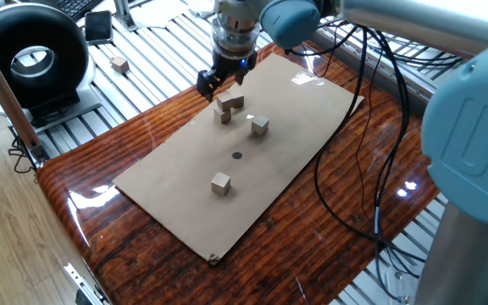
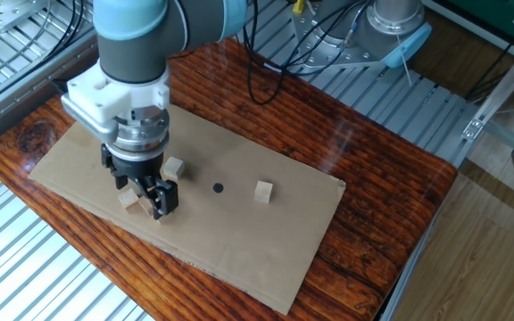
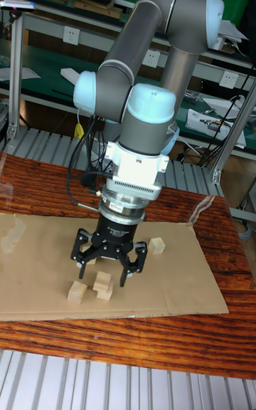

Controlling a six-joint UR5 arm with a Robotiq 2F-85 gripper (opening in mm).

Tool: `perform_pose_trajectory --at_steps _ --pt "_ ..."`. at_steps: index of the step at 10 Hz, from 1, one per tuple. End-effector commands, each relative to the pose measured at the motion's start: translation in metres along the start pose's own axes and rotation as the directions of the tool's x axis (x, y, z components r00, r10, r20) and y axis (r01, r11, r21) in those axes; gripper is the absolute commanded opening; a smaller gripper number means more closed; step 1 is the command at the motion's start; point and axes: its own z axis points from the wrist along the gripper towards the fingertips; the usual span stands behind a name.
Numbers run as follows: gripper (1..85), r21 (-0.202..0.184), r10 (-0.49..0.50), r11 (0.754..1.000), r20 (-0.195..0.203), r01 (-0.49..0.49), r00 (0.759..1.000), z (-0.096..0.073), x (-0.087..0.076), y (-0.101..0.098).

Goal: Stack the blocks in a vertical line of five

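Five small tan wooden blocks lie on the brown cardboard sheet (image 1: 185, 182). Two of them form a short stack (image 1: 223, 110) (image 3: 104, 286), and a third block (image 1: 235, 102) (image 3: 77, 292) rests right beside it. A fourth block (image 1: 260, 125) (image 2: 174, 167) (image 3: 156, 245) sits a little further off. The fifth block (image 1: 219, 183) (image 2: 263, 191) stands alone past the black dot (image 1: 236, 155). My gripper (image 1: 223, 78) (image 2: 145, 192) (image 3: 107, 264) hangs open just above the stack, holding nothing. In the other fixed view its fingers hide most of the stack.
The cardboard lies on a glossy red-brown wooden table (image 1: 125, 246). Another small tan cube (image 1: 120, 63) sits off the table on the slatted metal surface, near a black ring-shaped device (image 1: 30, 59). Black cables (image 1: 354, 152) trail over the table's right side.
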Motion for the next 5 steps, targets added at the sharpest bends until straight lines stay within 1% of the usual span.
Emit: perform_pose_trajectory --at_steps 1,3,4,5 --pt "73.0 -0.017 0.051 0.999 -0.039 -0.051 0.998 0.0105 0.0094 0.0019" --pt "69.3 -0.024 0.052 0.998 -0.044 -0.053 0.998 0.0116 0.0105 0.0037" --pt "64.3 -0.029 0.061 0.998 -0.048 -0.062 0.997 0.0116 0.0114 0.0053" --pt "51.0 -0.038 0.082 0.996 -0.056 -0.085 0.995 0.0106 0.013 0.0084"
